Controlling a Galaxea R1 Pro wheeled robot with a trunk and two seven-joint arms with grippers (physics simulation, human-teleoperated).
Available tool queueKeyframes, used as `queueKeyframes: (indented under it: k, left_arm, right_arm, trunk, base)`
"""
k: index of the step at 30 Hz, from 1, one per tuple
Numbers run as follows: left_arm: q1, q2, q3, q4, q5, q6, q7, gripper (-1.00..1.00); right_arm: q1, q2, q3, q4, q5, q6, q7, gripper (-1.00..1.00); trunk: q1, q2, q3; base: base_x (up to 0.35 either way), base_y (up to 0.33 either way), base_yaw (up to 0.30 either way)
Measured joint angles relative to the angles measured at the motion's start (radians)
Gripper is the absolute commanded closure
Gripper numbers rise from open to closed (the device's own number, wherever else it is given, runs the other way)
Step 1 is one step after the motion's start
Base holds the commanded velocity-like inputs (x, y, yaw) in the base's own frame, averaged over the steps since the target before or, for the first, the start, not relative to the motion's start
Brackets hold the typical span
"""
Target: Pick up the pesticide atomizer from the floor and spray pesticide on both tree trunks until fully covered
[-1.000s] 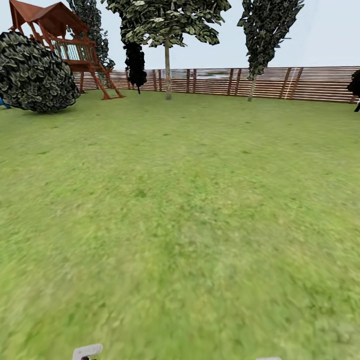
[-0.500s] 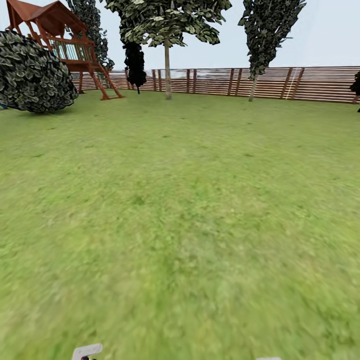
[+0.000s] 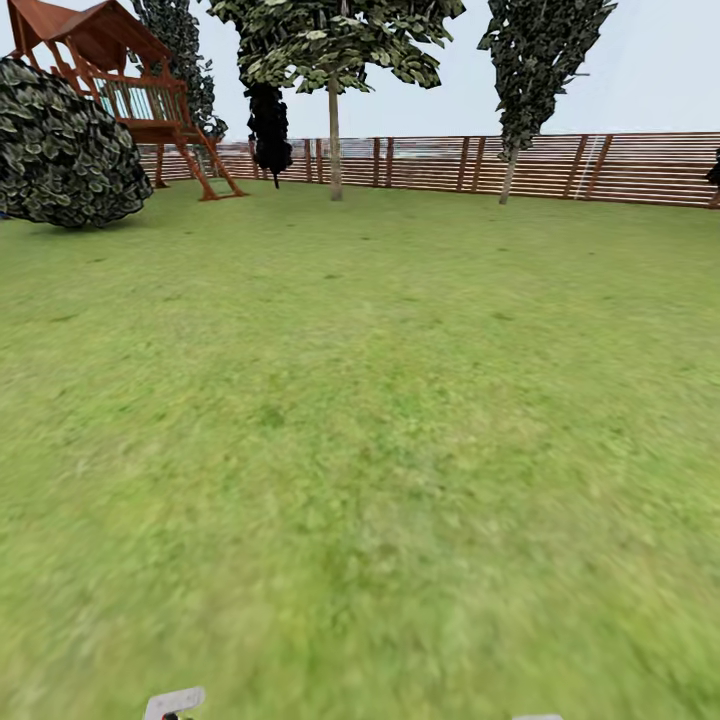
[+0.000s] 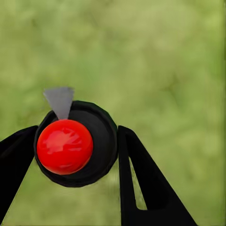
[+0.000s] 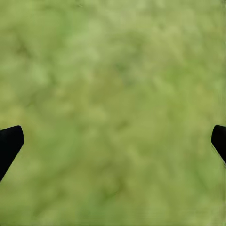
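Left wrist view | my left jaws closed on pesticide atomizer (image 4: 75,146) | right jaws spread wide, empty | risk: bottle slipping while driving toward trees (image 3: 334,120)

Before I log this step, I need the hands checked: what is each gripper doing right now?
Left gripper: shut on the pesticide atomizer, its fingers flanking the dark bottle.
Right gripper: open, holding nothing, above grass.

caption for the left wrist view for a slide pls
Left gripper clamps the pesticide atomizer, its red top facing the camera, above blurred grass.
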Motion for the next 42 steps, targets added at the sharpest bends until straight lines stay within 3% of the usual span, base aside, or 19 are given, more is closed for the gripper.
queueKeyframes:
  k: [42]
  left_arm:
    - [0.000, 0.000, -0.001, 0.000, -0.002, 0.000, 0.000, 1.00]
  right_arm:
    - [0.000, 0.000, 0.000, 0.000, 0.000, 0.000, 0.000, -1.00]
  trunk:
    - [0.000, 0.000, 0.000]
  base:
    - [0.338, 0.000, 0.000]
